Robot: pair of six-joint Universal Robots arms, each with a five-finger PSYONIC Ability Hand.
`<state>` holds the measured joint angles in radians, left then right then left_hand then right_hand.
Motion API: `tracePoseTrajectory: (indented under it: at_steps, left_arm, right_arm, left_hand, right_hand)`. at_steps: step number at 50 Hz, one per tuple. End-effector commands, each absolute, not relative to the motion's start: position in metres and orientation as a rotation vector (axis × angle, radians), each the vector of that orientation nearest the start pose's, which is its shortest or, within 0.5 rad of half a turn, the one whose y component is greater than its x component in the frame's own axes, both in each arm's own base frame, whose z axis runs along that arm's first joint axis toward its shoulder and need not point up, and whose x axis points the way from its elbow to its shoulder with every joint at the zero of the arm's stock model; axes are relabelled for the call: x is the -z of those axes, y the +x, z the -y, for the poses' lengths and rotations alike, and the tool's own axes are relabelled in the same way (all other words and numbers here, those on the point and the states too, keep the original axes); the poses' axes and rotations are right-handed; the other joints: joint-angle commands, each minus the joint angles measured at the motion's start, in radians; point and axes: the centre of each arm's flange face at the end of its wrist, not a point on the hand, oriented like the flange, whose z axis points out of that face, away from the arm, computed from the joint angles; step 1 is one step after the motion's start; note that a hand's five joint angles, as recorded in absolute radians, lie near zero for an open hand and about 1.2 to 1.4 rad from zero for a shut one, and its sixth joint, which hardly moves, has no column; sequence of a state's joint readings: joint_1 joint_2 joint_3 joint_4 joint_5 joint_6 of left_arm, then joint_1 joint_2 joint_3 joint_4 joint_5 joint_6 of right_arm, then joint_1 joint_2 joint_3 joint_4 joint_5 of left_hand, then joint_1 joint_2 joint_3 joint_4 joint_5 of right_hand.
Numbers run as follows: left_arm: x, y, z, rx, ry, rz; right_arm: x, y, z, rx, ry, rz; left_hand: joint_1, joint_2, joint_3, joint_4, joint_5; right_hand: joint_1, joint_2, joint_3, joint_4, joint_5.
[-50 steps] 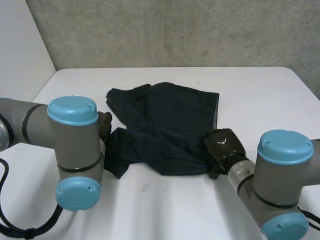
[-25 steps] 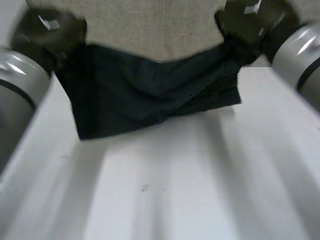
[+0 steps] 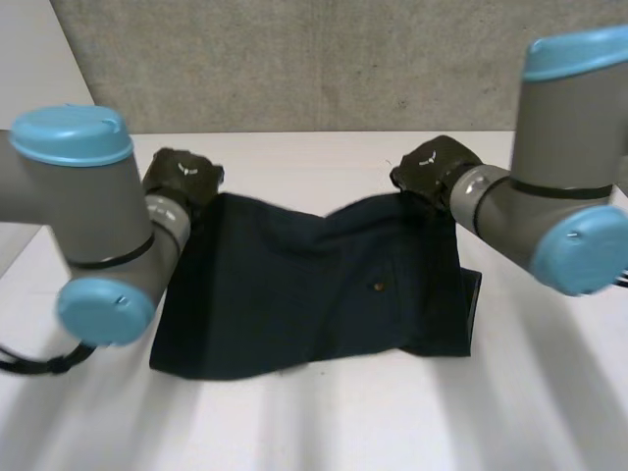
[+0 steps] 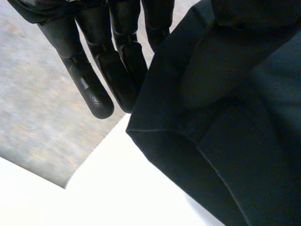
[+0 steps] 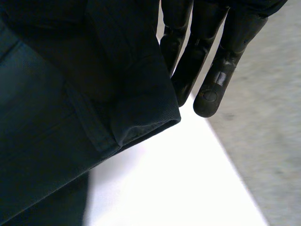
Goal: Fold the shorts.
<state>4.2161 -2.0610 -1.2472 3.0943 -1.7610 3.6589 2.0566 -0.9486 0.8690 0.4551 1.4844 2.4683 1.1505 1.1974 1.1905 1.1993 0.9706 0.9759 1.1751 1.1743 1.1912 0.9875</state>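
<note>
Left hand [image 3: 182,177] is up at the far left corner of the shorts [image 3: 314,285]. In its wrist view the fingers [image 4: 96,92] are straight, with the cloth corner lying beside them and the thumb seemingly pressing cloth against the palm. I read that as a pinch on the shorts, not a full wrap.

The shorts are dark and stretched between the two hands. The far edge is lifted and sags a bit in the middle, and the near hem looks to rest on the worktop [image 3: 324,432] mid-table. A small button [image 3: 378,287] shows right of centre. On the right side a lower layer pokes out past the top one, so the edges aren't lined up there.

Right hand [image 3: 432,165] is at the far right corner and looks the same: fingers [image 5: 211,89] straight, hem corner bunched just beside them, cloth apparently pinched by the thumb.

Risks, my guess:
- Both holds look shallow and close to the corners, so a quick move could pull a corner free and drop that side.
- The sagging middle could crease or bunch when laid down.
- If one hand runs ahead of the other, the fold lands skewed.
- The right-side offset would carry into the fold unless evened out.
</note>
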Motion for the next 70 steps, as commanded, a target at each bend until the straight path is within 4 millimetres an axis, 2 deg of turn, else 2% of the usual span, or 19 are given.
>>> tracePoseTrajectory:
  at_steps: [1,5,9,12,15,22,30,31,32,35,36,39,44,50,53,58,63,66,70]
  left_arm:
    - [-0.297,-0.301,0.386,2.427,0.578,-1.525]
    - [-0.352,-0.301,0.394,2.644,0.383,-1.141]
    - [-0.413,-0.295,0.373,2.798,0.2,-0.825]
    - [-0.43,-0.289,0.363,2.827,0.169,-0.771]
    - [-0.428,-0.286,0.358,2.85,0.179,-0.806]
    - [-0.368,-0.29,0.361,2.791,0.306,-1.067]
    - [-0.268,-0.288,0.351,2.562,0.508,-1.445]
    - [-0.256,-0.286,0.35,2.522,0.531,-1.494]
    - [-0.23,-0.284,0.346,2.435,0.574,-1.6]
    - [-0.19,-0.283,0.337,2.286,0.643,-1.757]
    - [-0.169,-0.286,0.326,2.194,0.699,-1.847]
    - [-0.151,-0.29,0.307,2.082,0.774,-1.942]
    - [-0.152,-0.281,0.276,1.858,0.866,-2.09]
    - [-0.166,-0.264,0.243,1.683,0.958,-2.187]
    - [-0.17,-0.253,0.224,1.6,0.998,-2.224]
    - [-0.172,-0.238,0.19,1.45,1.092,-2.27]
    - [-0.17,-0.22,0.136,1.163,1.305,-2.315]
    - [-0.177,-0.218,0.114,1.122,1.425,-2.275]
    - [-0.194,-0.23,0.11,1.279,1.509,-2.162]
  right_arm:
    - [-0.291,0.342,0.365,2.501,-1.167,-1.784]
    - [-0.345,0.346,0.376,2.82,-0.956,-1.426]
    - [-0.399,0.343,0.361,2.974,-0.816,-1.119]
    - [-0.423,0.338,0.351,2.994,-0.765,-1.032]
    - [-0.429,0.336,0.346,2.978,-0.75,-1.021]
    - [-0.386,0.341,0.351,2.828,-0.882,-1.246]
    - [-0.262,0.349,0.362,2.436,-1.167,-1.703]
    - [-0.233,0.349,0.36,2.331,-1.228,-1.791]
    - [-0.217,0.348,0.36,2.276,-1.263,-1.84]
    - [-0.165,0.344,0.353,2.08,-1.404,-1.988]
    - [-0.155,0.343,0.35,2.039,-1.436,-2.019]
    - [-0.133,0.336,0.341,1.895,-1.538,-2.113]
    - [-0.135,0.322,0.322,1.756,-1.561,-2.189]
    - [-0.176,0.302,0.287,1.754,-1.566,-2.193]
    - [-0.18,0.294,0.269,1.686,-1.597,-2.216]
    - [-0.178,0.273,0.227,1.402,-1.764,-2.282]
    - [-0.172,0.245,0.182,1.051,-2.006,-2.291]
    - [-0.185,0.23,0.158,0.939,-2.114,-2.253]
    - [-0.198,0.231,0.163,1.074,-2.095,-2.202]
  left_hand:
    - [0.246,0.199,0.206,0.197,0.251]
    - [0.246,0.199,0.206,0.197,0.251]
    - [0.246,0.199,0.206,0.197,0.251]
    - [0.246,0.199,0.206,0.197,0.251]
    - [0.246,0.199,0.206,0.197,0.251]
    - [0.246,0.199,0.206,0.197,0.251]
    - [0.246,0.199,0.206,0.197,0.251]
    - [0.246,0.199,0.206,0.197,0.251]
    - [0.246,0.199,0.206,0.197,0.251]
    - [0.246,0.199,0.206,0.197,0.251]
    - [0.246,0.199,0.206,0.197,0.251]
    - [0.246,0.199,0.206,0.197,0.251]
    - [0.246,0.199,0.206,0.197,0.251]
    - [0.246,0.199,0.206,0.197,0.251]
    - [0.246,0.199,0.206,0.197,0.251]
    - [0.246,0.199,0.206,0.197,0.251]
    - [0.246,0.199,0.206,0.197,0.251]
    - [0.246,0.199,0.206,0.197,0.251]
    - [0.246,0.199,0.206,0.197,0.251]
  right_hand:
    - [0.42,0.221,0.222,0.205,0.234]
    - [0.42,0.221,0.222,0.205,0.234]
    - [0.42,0.221,0.222,0.205,0.234]
    - [0.42,0.221,0.222,0.205,0.234]
    - [0.42,0.221,0.222,0.205,0.234]
    - [0.42,0.221,0.222,0.205,0.234]
    - [0.42,0.221,0.222,0.205,0.234]
    - [0.42,0.221,0.222,0.205,0.234]
    - [0.42,0.221,0.222,0.205,0.234]
    - [0.42,0.221,0.222,0.205,0.234]
    - [0.42,0.221,0.222,0.205,0.234]
    - [0.42,0.221,0.222,0.205,0.234]
    - [0.42,0.221,0.222,0.205,0.234]
    - [0.42,0.221,0.222,0.205,0.234]
    - [0.42,0.221,0.222,0.205,0.234]
    - [0.42,0.221,0.222,0.205,0.234]
    - [0.42,0.221,0.222,0.205,0.234]
    - [0.42,0.221,0.222,0.205,0.234]
    - [0.42,0.221,0.222,0.205,0.234]
